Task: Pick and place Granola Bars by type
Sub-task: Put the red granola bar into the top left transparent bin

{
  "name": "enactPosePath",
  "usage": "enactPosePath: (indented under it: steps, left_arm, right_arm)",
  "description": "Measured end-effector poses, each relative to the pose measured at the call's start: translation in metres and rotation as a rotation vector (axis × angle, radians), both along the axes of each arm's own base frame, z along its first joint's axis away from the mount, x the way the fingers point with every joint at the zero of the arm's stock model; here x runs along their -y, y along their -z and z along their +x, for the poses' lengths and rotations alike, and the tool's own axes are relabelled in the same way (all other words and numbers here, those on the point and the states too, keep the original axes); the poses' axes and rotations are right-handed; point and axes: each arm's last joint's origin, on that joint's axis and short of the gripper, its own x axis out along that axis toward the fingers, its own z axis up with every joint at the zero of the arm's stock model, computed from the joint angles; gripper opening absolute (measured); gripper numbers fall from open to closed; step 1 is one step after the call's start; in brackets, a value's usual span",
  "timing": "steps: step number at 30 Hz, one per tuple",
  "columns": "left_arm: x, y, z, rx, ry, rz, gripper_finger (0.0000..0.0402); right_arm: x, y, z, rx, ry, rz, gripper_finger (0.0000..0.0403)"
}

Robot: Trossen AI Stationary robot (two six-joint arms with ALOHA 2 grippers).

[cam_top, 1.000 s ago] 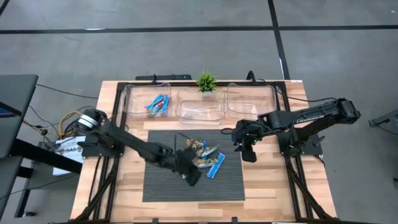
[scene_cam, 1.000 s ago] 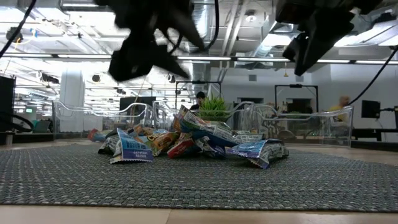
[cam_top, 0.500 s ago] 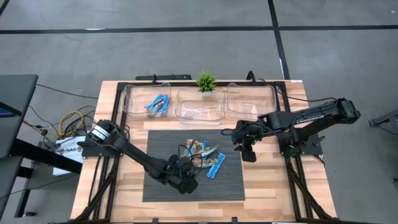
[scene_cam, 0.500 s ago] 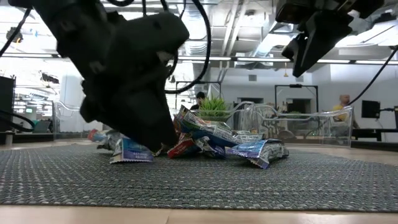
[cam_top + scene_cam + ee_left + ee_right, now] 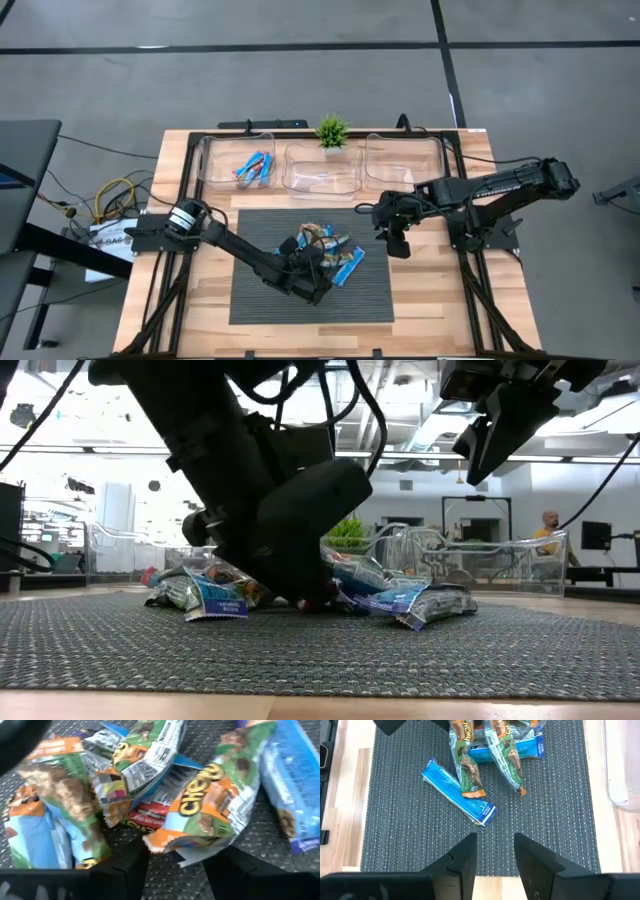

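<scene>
A heap of Granola Bars (image 5: 327, 245) lies in the middle of the dark ribbed mat (image 5: 262, 302); some are blue, others orange and green. One blue bar (image 5: 349, 264) lies at the heap's right. My left gripper (image 5: 312, 272) is down at the heap's near side, open. In the left wrist view its fingers (image 5: 131, 870) stand on either side of the near end of an orange-green bar (image 5: 200, 815). My right gripper (image 5: 397, 245) hangs open above the mat's right edge, with nothing between its fingers (image 5: 465, 855). My left gripper comes at the heap slanting down from the table's near left. Its open fingers flank the torn near end (image 5: 162, 840) of the orange-green bar, which lies on the mat and on other bars. Whether a finger touches it I cannot tell.
Three clear bins stand along the far edge: the left one (image 5: 222, 168) holds blue bars (image 5: 254, 167), then the middle (image 5: 322, 180) and right one (image 5: 404, 162). A small green plant (image 5: 331, 131) stands behind the middle bin. Bare wood lies on both sides of the mat.
My left gripper has sunk from above the heap down to the mat at the heap's near side, and it has turned and tipped as it came down. Its fingers have stayed open. My right gripper has kept still.
</scene>
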Motion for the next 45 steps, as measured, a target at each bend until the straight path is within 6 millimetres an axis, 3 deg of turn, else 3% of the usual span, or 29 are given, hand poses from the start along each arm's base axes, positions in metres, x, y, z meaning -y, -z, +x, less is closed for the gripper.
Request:
enactPosePath:
  steps: [3,10,14,22,26,33,37,45]
  left_arm:
    - [-0.002,0.0,0.0,0.004,-0.022,-0.009,0.014]
    - [0.0,0.0,0.0,0.002,-0.016,-0.051,0.0011]
    - [0.007,-0.007,0.002,-0.014,0.001,-0.101,0.0003]
    - [0.024,-0.044,0.005,-0.098,0.032,-0.083,0.0]
    - [0.029,-0.054,0.0,-0.135,0.017,-0.081,0.0]
    - [0.041,-0.057,-0.005,-0.123,-0.007,-0.134,0.0]
    - [0.043,-0.057,-0.006,-0.111,-0.031,-0.15,0.0]
    - [0.039,-0.063,-0.005,-0.094,-0.051,-0.147,0.0]
  right_arm:
    - [0.0,0.0,0.0,-0.001,-0.002,0.0,0.0121]
    - [0.0,0.0,0.0,-0.001,-0.002,0.001,0.0121]
    - [0.0,0.0,0.0,-0.001,-0.002,0.001,0.0121]
    - [0.0,0.0,0.0,0.002,-0.015,-0.004,0.0121]
    - [0.0,0.0,0.0,0.004,-0.017,-0.005,0.0121]
    - [-0.002,-0.003,0.004,0.049,-0.039,0.024,0.0121]
    - [-0.01,-0.008,0.009,0.148,-0.178,0.068,0.0121]
    - [-0.032,-0.015,0.017,0.321,-0.358,-0.048,0.0134]
